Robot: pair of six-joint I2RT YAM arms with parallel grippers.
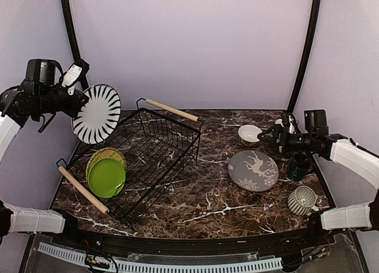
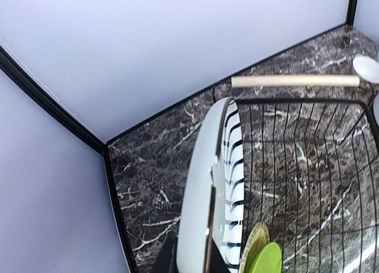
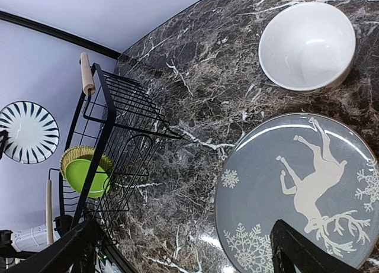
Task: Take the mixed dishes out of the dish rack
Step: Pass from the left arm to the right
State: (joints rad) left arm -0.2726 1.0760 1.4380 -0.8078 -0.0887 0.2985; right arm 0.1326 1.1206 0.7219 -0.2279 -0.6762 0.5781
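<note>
Left gripper (image 1: 79, 107) pinches the black-and-white radial-striped plate (image 1: 96, 113) by its rim, high over the dish rack's (image 1: 169, 120) left end. It looks stiff, glossy and breakable, so rim grips suit it. Right gripper (image 1: 266, 137) gapes wide, well right of the rack.

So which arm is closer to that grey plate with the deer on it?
Right. The right gripper hovers by the grey plate's far edge; the left gripper is across the table, holding up the striped plate.

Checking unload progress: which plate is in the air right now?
The black-and-white radial-striped plate, held by the left gripper. The lime green plate and olive-yellow plate sit in the dish rack; the grey reindeer plate lies on the table.
</note>
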